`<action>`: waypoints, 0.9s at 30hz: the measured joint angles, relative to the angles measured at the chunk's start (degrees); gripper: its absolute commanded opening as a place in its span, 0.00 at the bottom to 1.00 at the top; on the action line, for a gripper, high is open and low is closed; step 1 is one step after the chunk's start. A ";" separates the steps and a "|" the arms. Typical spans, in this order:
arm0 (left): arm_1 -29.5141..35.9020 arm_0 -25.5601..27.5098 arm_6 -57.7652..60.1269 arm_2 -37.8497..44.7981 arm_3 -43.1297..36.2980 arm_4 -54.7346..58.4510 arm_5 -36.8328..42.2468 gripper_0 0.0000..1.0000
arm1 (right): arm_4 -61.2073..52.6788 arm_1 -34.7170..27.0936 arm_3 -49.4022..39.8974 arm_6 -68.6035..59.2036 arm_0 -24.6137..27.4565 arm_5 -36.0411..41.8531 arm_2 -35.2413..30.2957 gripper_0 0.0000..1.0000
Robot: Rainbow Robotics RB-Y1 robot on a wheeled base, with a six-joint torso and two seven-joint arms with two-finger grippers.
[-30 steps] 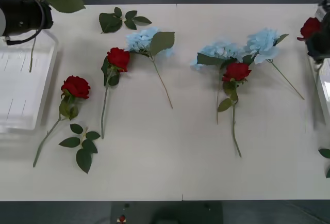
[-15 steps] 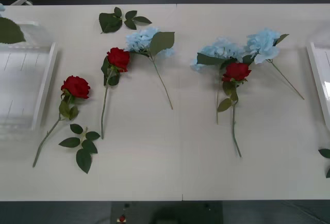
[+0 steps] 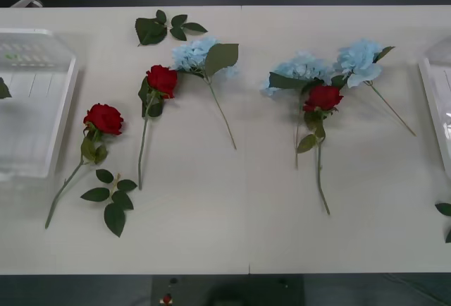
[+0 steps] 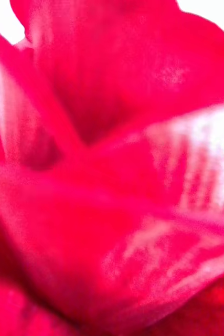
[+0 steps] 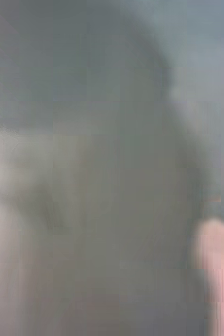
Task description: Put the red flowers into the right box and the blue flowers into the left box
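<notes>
Since both arms swung out of the front view a second ago, the table lies open: three red flowers (image 3: 162,80) and three blue flowers (image 3: 299,70) wait between left box (image 3: 62,108) and right box (image 3: 430,98), so sorting seems barely begun

Right wrist adds a rose (image 4: 112,173) pressed close

Left wrist is blur; neither jaw state can be told

A pale worktop (image 3: 232,235) spans the scene, a thin seam running near to far down its middle. One leaf sprig (image 3: 166,27) lies far left of centre; another (image 3: 111,194) lies near left. Two leaves (image 3: 445,214) show at the right edge.
</notes>
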 measured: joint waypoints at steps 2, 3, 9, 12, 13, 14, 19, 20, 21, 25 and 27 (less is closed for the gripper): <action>-1.28 0.00 0.00 0.15 0.49 -0.25 0.00 0.00 | 0.00 0.00 0.58 0.00 0.58 -0.99 0.00 0.02; -1.82 0.00 0.00 0.15 0.74 -0.27 0.00 0.00 | 0.00 0.00 0.79 0.00 0.74 -1.20 0.00 0.31; -3.70 -0.18 0.00 -0.42 2.62 -0.29 0.00 0.00 | 0.00 0.00 1.07 0.02 0.84 -1.44 -0.33 1.00; -3.70 -1.27 0.00 -2.11 3.96 -0.28 0.00 0.00 | -0.02 0.00 0.97 0.08 0.84 -0.76 -1.74 1.00; -3.70 -1.64 0.00 -2.64 4.21 -0.24 0.00 0.00 | -0.20 0.00 0.77 0.14 0.84 0.19 -2.36 1.00; -3.70 -1.90 0.00 -3.01 4.30 -0.16 0.00 0.00 | -0.95 0.00 0.42 0.29 0.84 1.49 -2.93 1.00; -3.70 -2.27 0.00 -3.27 4.27 0.57 0.00 0.42 | -10.67 -1.05 -4.97 6.97 0.84 9.93 -5.68 1.00; -3.70 -2.27 0.00 -3.27 4.27 0.88 0.00 0.50 | -12.42 -1.61 -7.14 9.68 0.84 12.59 -6.43 1.00; -3.70 -2.27 0.00 -3.27 4.26 1.27 0.00 0.62 | -14.27 -2.27 -9.60 12.09 0.84 15.31 -7.28 1.00; -3.69 -2.27 -0.01 -3.26 3.63 2.33 0.17 0.93 | -21.49 -4.75 -19.81 14.81 0.85 24.18 -10.56 1.00; -3.68 -2.27 -0.01 -2.94 2.60 2.74 2.14 1.00 | -23.25 -5.48 -24.09 14.80 0.85 26.65 -11.06 1.00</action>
